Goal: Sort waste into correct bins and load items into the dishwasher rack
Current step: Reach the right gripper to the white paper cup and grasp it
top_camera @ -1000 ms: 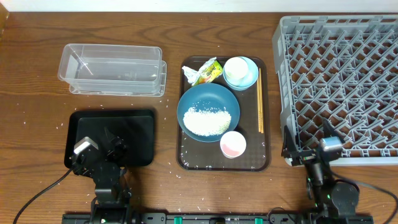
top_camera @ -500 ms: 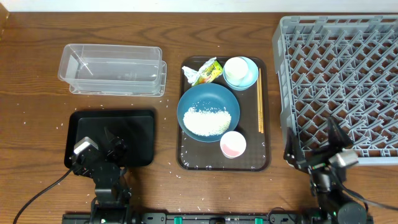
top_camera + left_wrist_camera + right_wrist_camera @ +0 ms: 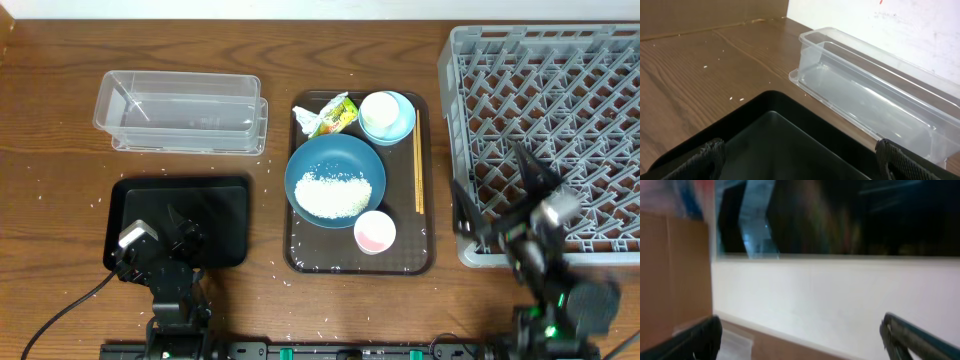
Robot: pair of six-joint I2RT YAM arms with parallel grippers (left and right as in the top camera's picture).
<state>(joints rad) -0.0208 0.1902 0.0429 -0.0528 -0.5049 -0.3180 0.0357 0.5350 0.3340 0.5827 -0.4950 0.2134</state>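
Observation:
On the brown serving tray (image 3: 300,255) sit the large dark blue bowl (image 3: 334,180) holding the white rice (image 3: 335,194), the crumpled yellow-green wrapper (image 3: 331,115), the white cup inside the light blue bowl (image 3: 386,116), the pink cup (image 3: 375,232) and the wooden chopsticks (image 3: 418,172). The clear tub (image 3: 180,112) lies far left and shows in the left wrist view (image 3: 875,100). The black tray (image 3: 215,205) lies near left, also in the left wrist view (image 3: 780,140). The grey rack (image 3: 550,140) fills the right. My left gripper (image 3: 160,245) is open and empty above the black tray. My right gripper (image 3: 505,205) is open and empty, raised over the rack's left side.
Loose rice grains are scattered on the wooden table (image 3: 285,275) around the trays. The right wrist view is blurred and shows mostly a white wall (image 3: 815,300) and a dark window. The table's far edge meets the wall behind the tub.
My right arm has risen from the table's near edge and swung up over the rack's left side. The left arm and all objects have not moved.

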